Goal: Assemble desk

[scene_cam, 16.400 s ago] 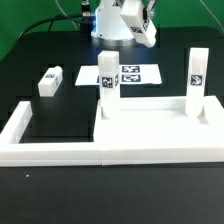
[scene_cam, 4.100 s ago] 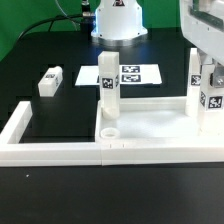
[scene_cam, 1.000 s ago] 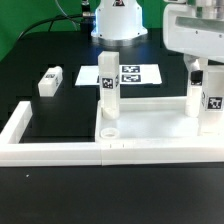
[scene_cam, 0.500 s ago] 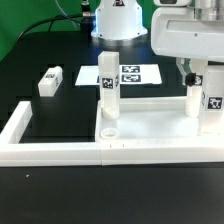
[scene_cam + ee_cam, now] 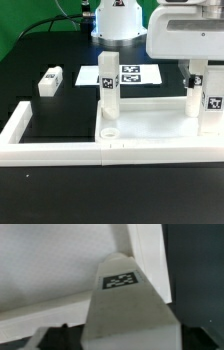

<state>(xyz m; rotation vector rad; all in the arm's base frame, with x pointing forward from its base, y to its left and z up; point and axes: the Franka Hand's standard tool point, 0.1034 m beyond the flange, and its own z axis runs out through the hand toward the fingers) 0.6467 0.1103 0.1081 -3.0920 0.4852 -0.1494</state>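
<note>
Fingers spread wide, pointing downward

hand over upright leg — desk top, loose leg

In the exterior view we can see the gripper's fingers below the arm's white housing, which is itself cut by the picture's top and right edges, but whether the jaws touch the upright leg at the exterior view's right stays unclear to us. The desk top runs off that same right edge, hiding its far-right corner. In the wrist view we see a tagged leg blurred and cropped at its base, with only dark slivers of the fingers showing.
</note>
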